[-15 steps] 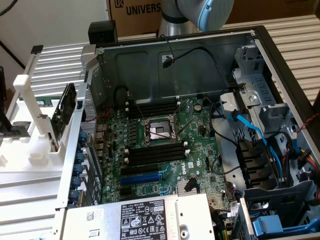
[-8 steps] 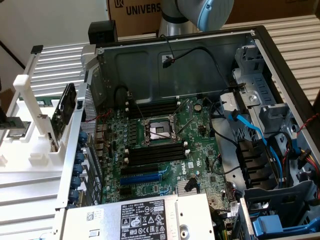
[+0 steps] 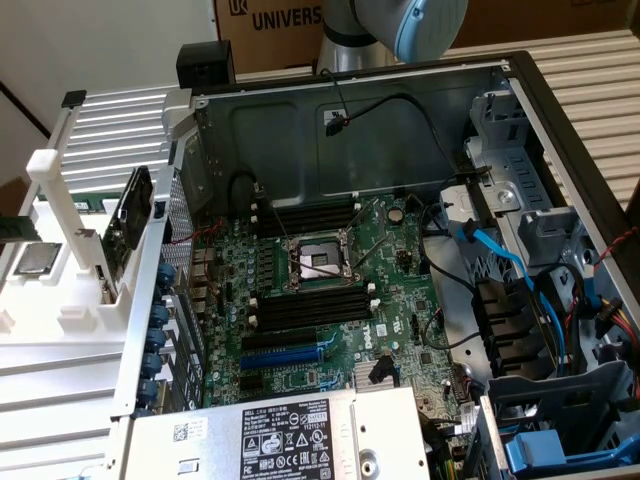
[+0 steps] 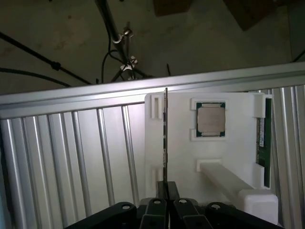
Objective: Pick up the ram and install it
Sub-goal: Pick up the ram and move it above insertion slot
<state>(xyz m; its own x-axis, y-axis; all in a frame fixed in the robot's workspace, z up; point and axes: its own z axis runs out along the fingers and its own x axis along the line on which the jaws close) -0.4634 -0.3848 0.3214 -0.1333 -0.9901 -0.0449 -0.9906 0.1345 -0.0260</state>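
Pinching the ram (image 4: 165,133) between jaws drawn nearly together, thin edge turned toward the wrist view. Long axis running straight out from the jaws, along the table's (image 4: 71,157) ribs, over the white holder (image 4: 181,152) and alongside the processor (image 4: 210,119). Probably well apart from the black memory slots (image 3: 305,306) inside the open case (image 3: 280,140).

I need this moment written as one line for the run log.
task: install ram | ram: picked, on edge over white holder, beside processor | hand: gripping ram, in line with it
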